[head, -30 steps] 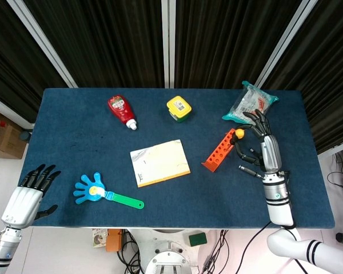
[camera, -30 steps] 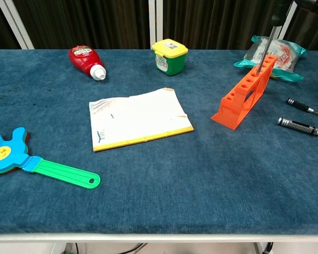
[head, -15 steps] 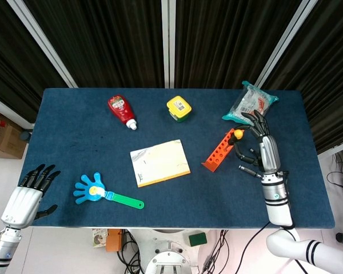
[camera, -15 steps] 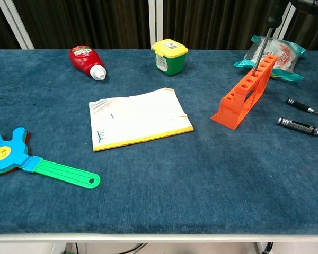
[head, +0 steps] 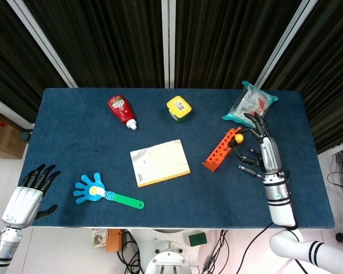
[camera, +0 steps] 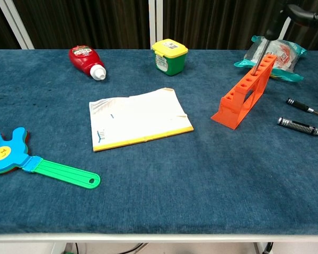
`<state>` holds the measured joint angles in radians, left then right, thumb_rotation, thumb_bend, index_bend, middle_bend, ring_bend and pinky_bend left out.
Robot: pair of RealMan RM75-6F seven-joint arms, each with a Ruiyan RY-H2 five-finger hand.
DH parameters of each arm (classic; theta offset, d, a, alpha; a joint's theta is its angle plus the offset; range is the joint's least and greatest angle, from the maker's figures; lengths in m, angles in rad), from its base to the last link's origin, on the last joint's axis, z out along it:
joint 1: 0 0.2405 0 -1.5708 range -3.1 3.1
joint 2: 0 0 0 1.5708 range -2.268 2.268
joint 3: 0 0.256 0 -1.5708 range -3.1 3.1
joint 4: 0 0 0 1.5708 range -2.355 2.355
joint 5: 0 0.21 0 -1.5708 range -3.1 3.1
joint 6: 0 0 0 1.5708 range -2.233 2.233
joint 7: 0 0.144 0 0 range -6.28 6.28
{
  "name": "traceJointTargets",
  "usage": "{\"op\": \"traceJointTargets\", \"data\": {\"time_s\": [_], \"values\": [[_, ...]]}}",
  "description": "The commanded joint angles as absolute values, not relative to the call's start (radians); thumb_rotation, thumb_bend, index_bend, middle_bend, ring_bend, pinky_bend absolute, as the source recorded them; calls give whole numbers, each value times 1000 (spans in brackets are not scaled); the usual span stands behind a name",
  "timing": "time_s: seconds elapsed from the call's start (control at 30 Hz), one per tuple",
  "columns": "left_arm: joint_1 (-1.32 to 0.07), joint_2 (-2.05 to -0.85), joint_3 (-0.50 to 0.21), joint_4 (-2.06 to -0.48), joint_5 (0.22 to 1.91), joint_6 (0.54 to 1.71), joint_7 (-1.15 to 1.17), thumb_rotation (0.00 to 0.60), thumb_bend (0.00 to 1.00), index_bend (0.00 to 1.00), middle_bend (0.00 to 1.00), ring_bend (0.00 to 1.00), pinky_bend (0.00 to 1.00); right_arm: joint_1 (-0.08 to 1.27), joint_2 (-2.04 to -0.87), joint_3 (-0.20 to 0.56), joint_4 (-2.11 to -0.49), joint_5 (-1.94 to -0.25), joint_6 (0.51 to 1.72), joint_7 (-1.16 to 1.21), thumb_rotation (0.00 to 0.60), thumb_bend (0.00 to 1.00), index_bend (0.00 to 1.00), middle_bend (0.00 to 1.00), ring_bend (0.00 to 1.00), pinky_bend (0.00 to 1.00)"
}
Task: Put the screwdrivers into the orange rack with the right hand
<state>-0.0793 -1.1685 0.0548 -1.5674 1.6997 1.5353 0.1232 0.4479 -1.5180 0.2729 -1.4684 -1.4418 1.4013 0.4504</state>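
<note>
At the rack's (camera: 246, 91) far end, one screwdriver (camera: 264, 51) stands lower in its hole.
Right hand (head: 262, 149) has eased its hold, fingers apart; two screwdrivers (camera: 299, 126) remain beside the rack.

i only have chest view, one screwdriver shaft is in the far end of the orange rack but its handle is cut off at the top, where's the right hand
Observer: In head view the right hand sits just right of the orange rack, with its fingers reaching toward the standing screwdriver, which has a yellow top.
Operator: is it gripping it
Observer: The thumb curls in close beside that yellow top. I cannot make out whether it touches.
Operator: and the left hand
Observer: The left hand is off the front left corner of the table, fingers spread, holding nothing.
</note>
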Motion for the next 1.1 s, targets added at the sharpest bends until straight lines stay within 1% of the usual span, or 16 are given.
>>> {"op": "traceJointTargets", "data": {"time_s": [0.03,0.07,0.13,0.4,0.7,0.8,0.9,0.93,0.97,1.03,1.1], "values": [[-79,-1168,54,-1568,1698,1534,123,600,56,155,84,28,183,446,-1509,265,-1474,-1437,1390,441,600,167,155,26,0,0],[-79,-1168,54,-1569,1698,1535,123,600,57,156,84,28,183,445,-1507,264,-1474,-1435,1387,436,600,138,77,12,0,0],[-79,-1168,55,-1569,1699,1535,123,600,56,156,84,28,183,444,-1503,263,-1478,-1429,1380,431,600,110,4,0,0,0],[-80,-1168,55,-1568,1698,1533,125,600,56,156,84,28,182,437,-1494,264,-1492,-1433,1389,447,600,102,0,0,0,0],[-80,-1169,55,-1569,1698,1531,127,600,57,156,84,27,182,410,-1465,264,-1495,-1447,1429,451,600,118,0,0,0,0],[-81,-1169,57,-1570,1699,1529,130,600,56,156,84,28,182,401,-1448,268,-1473,-1421,1418,450,600,145,0,0,0,0],[-80,-1170,59,-1571,1704,1531,132,600,56,156,84,28,182,400,-1419,270,-1433,-1368,1355,459,600,202,0,0,0,0],[-80,-1169,59,-1571,1705,1532,132,600,56,156,84,28,182,398,-1407,272,-1426,-1349,1335,457,600,234,1,0,0,0],[-79,-1169,59,-1571,1705,1533,132,600,56,156,84,28,182,396,-1395,272,-1419,-1331,1318,445,600,269,19,0,0,0],[-79,-1169,58,-1572,1704,1535,131,600,56,156,84,27,182,389,-1371,271,-1402,-1273,1276,377,600,329,91,0,0,0],[-79,-1169,58,-1571,1706,1536,131,600,56,156,84,28,182,389,-1345,265,-1396,-1194,1208,285,600,380,193,0,0,0]]}}
